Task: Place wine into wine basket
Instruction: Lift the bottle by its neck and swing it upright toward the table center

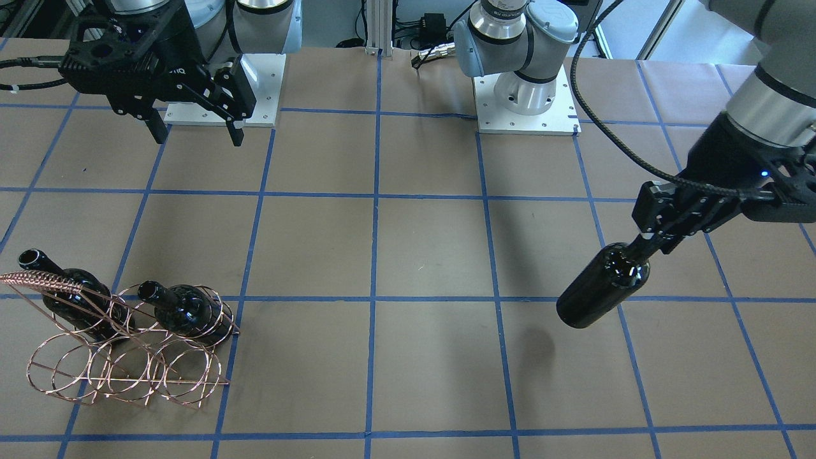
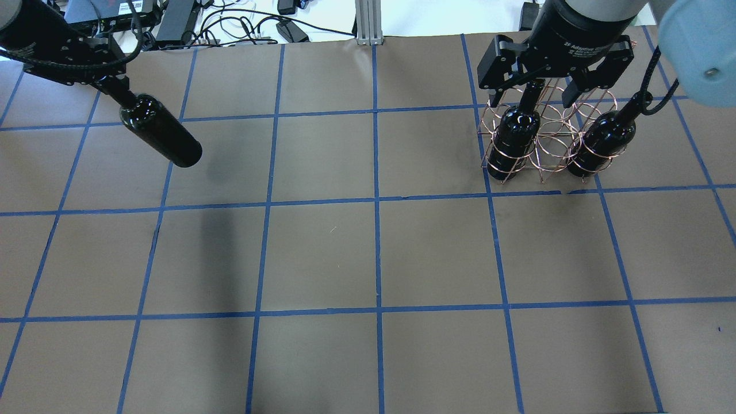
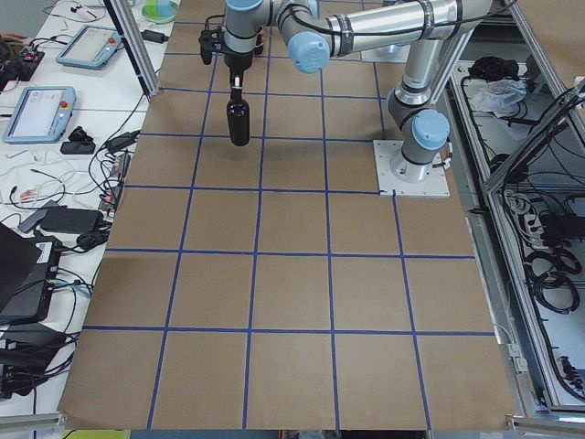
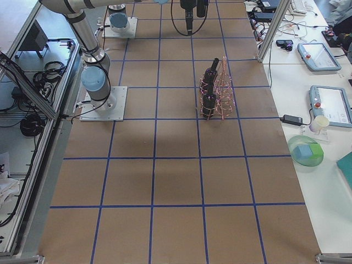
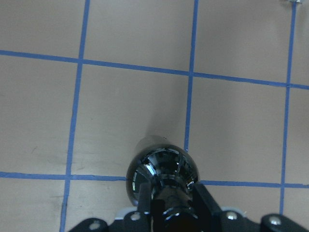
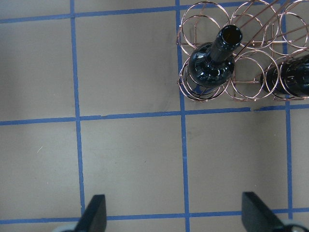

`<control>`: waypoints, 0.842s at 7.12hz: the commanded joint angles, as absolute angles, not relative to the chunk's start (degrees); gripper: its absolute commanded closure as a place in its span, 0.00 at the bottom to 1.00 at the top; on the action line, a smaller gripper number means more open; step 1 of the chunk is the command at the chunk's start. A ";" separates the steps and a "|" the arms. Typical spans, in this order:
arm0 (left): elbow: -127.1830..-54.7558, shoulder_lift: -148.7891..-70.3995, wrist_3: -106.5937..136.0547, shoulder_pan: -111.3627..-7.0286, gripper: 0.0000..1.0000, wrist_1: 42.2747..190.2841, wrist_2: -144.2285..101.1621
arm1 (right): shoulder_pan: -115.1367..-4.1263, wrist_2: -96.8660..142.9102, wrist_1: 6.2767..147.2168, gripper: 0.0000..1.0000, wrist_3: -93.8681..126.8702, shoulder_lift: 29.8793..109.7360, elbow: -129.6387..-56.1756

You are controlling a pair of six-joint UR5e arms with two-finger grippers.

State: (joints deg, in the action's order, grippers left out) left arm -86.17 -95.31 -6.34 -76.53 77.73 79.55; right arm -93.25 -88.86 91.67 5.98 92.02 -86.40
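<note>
Black glass fills my left gripper [image 1: 641,245]: its jaws are pressed on the neck of the bottle [image 1: 602,287], just under the lip. The bottle hangs in the air, base down, above the table [image 1: 421,255] on my left side. From the table's left end its long axis looks close to vertical. My left wrist camera agrees, because it looks straight down the shoulder of the bottle to the floor of brown paper.

The basket [image 1: 44,279] is well apart from this bottle, at the far right of the table. So the bottle must travel sideways, to my right, across the whole width. My right gripper [image 1: 196,137] is much nearer to the basket; it hovers over it with jaws spread wide and holds nothing.

Two other bottles [image 6: 212,67] already stand in the basket, necks up, at the two ends of one row. Between them there seems to be a free ring, but the wires are thin and overlap, so I am not sure which ring is open.

In the overhead view my right gripper covers the back of the basket, and the second bottle is cut off at the edge of my right wrist view.
</note>
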 commanded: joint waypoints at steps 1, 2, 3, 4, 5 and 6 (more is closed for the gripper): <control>-86.92 -93.61 -0.29 -81.46 1.00 79.44 79.45 | -93.25 -88.86 91.67 0.00 5.98 92.02 -86.40; -87.45 -93.26 2.61 -83.82 1.00 80.24 79.54 | -93.25 -88.86 91.67 0.00 5.98 92.02 -86.40; -88.67 -92.99 4.64 -86.37 1.00 80.24 79.54 | -93.34 -88.86 91.67 0.00 5.89 92.02 -86.40; -90.60 -93.08 8.05 -88.66 1.00 80.24 79.45 | -93.25 -88.86 91.67 0.00 5.89 92.02 -86.40; -92.88 -93.16 9.91 -90.51 1.00 79.98 79.54 | -93.25 -88.86 91.67 0.00 5.89 92.02 -86.40; -94.64 -93.25 10.54 -91.66 1.00 79.81 79.54 | -93.34 -88.86 91.67 0.00 5.89 92.02 -86.40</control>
